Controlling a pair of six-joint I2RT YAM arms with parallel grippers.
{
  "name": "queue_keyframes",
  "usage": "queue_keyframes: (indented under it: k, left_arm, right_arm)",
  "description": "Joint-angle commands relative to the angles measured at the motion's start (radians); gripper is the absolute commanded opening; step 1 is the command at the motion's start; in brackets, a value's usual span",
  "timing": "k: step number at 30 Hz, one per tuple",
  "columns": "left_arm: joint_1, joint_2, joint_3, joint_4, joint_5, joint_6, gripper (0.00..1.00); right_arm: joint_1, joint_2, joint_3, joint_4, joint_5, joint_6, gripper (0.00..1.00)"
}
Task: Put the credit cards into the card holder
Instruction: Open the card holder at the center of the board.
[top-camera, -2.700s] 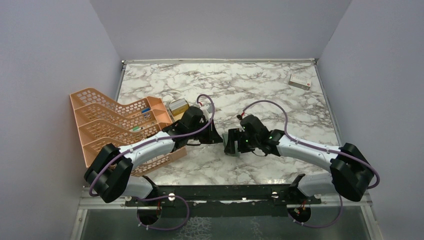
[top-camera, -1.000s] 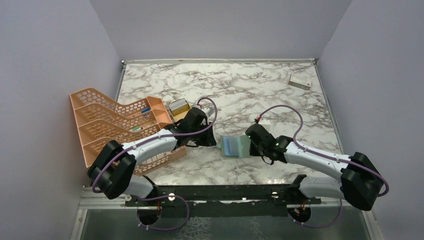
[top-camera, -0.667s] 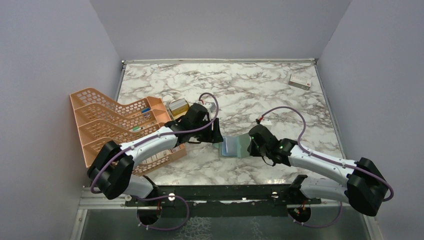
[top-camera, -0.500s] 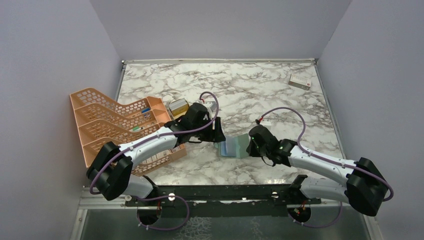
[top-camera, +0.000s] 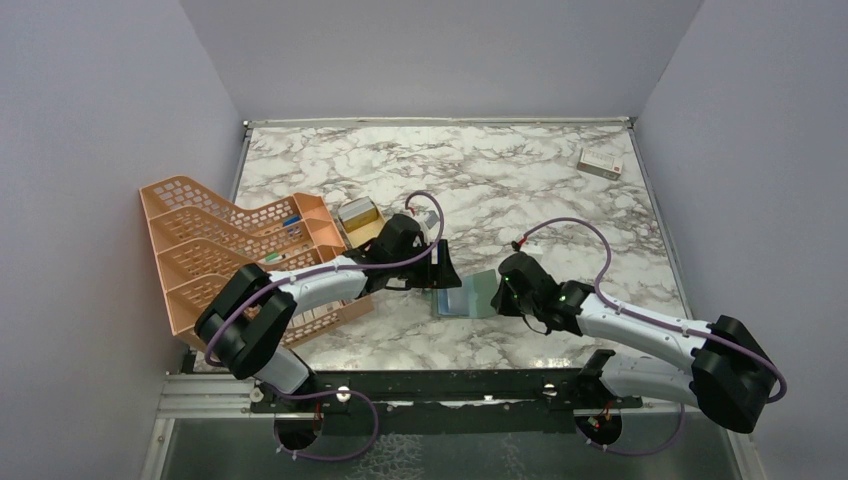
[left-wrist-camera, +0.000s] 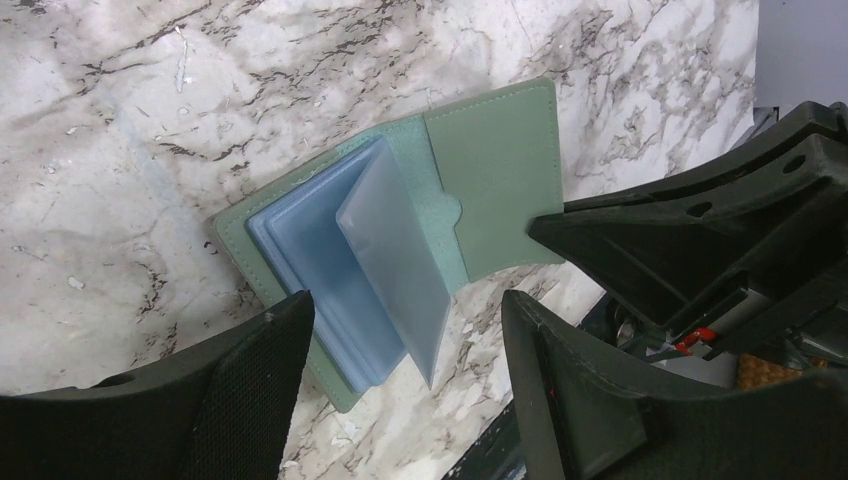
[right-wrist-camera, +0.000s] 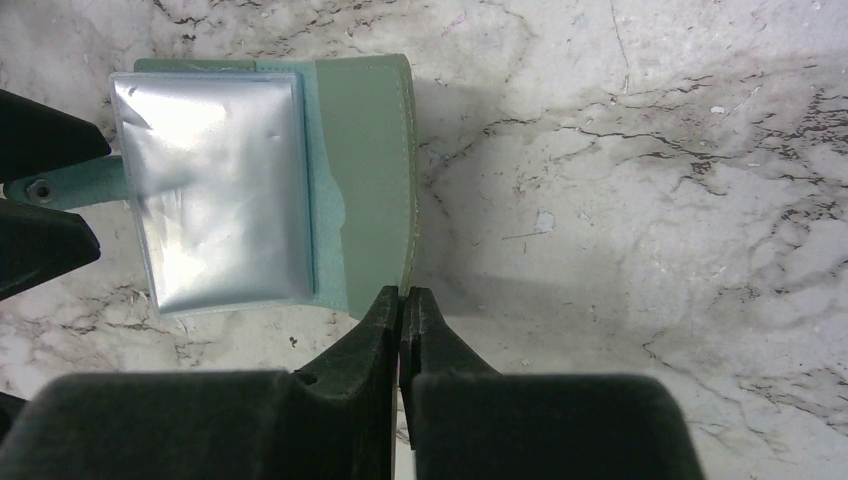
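— Pale marble table (top-camera: 520, 180), with the card holder (top-camera: 463, 298) lying open near its middle. Pinched at the right edge by the right gripper (right-wrist-camera: 403, 300), fingers closed tight. Straddled at the raised clear sleeve by the left gripper (left-wrist-camera: 405, 305), spread wide, not yet closed. No credit cards to be seen.

— Risks?

— Could slide or flip shut under so thin a pinch. Could also snag the raised clear sleeve (left-wrist-camera: 390, 260) on a descent.

— Against half a second back?

— Left gripper nearer, now over the holder's left edge.
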Motion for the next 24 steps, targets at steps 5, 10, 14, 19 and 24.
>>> queue_keyframes:
  k: [5, 10, 14, 19, 24]
  left_arm:
    - [-0.006, 0.043, -0.027, 0.121, 0.034, -0.014, 0.72]
    - [-0.006, 0.071, -0.043, 0.155, 0.029, -0.022, 0.72]
    - [-0.006, 0.078, -0.046, 0.157, 0.023, -0.022, 0.72]
    - [-0.006, 0.078, -0.054, 0.149, 0.011, -0.014, 0.72]
    - [-0.006, 0.082, -0.058, 0.146, 0.007, -0.014, 0.72]
  right_arm:
    - [0.000, -0.030, -0.011, 0.006, -0.011, 0.010, 0.01]
    - [0.000, -0.032, -0.010, 0.005, -0.015, 0.010, 0.01]
    - [0.000, -0.033, -0.009, 0.002, -0.014, 0.010, 0.01]
    - [0.000, -0.039, -0.010, -0.004, -0.009, 0.010, 0.01]
    - [0.000, -0.036, -0.012, -0.001, -0.010, 0.011, 0.01]
